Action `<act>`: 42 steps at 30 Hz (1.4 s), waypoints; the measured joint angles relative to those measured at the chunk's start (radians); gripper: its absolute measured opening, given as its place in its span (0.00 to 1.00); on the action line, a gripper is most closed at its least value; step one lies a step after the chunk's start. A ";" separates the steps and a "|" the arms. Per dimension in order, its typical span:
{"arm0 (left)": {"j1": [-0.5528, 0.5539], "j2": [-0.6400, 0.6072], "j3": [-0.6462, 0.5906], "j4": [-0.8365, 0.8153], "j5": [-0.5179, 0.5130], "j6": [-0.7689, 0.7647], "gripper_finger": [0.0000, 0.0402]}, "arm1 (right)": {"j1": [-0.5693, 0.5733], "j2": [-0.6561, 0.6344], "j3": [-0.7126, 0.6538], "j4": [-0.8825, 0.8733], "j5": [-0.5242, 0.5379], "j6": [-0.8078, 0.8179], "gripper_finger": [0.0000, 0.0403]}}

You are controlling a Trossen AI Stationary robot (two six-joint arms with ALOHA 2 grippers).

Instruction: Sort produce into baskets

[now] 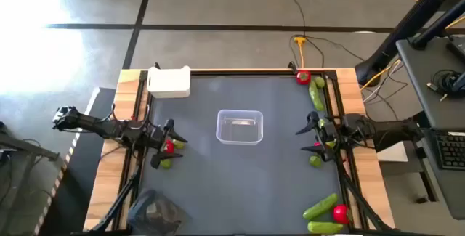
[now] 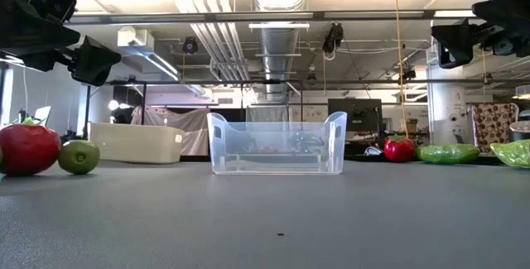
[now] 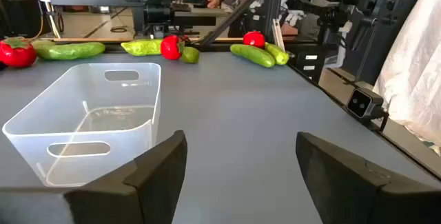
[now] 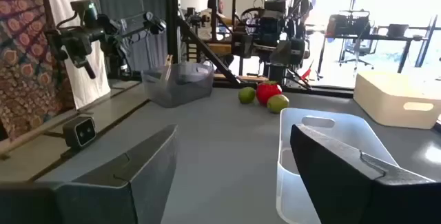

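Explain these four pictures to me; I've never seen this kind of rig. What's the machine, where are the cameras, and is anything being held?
Two robot arms work at a grey table. One camera looks straight down, one sits at table height, and one rides on each wrist. The left gripper and right gripper are both open and empty. A clear tub stands mid-table, a white tub at the far left corner, a dark tray near left. A red apple and small green fruits lie by the left gripper; cucumbers and more red fruits lie along the right side.
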 joint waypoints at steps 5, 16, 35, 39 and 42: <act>0.000 0.000 0.000 0.000 0.000 0.000 0.63 | 0.000 0.000 0.000 0.000 0.000 0.000 0.66; 0.000 0.000 0.000 0.000 0.000 0.000 0.63 | 0.000 0.000 0.000 0.000 0.000 0.000 0.63; 0.000 0.000 0.000 0.000 0.000 0.000 0.63 | 0.000 0.000 0.000 0.000 0.000 -0.001 0.66; 0.000 0.000 0.000 0.000 0.000 0.000 0.63 | 0.000 0.000 0.000 0.000 0.000 -0.001 0.64; 0.000 0.000 0.000 0.000 0.000 0.000 0.63 | 0.000 0.000 0.000 0.000 0.000 0.001 0.63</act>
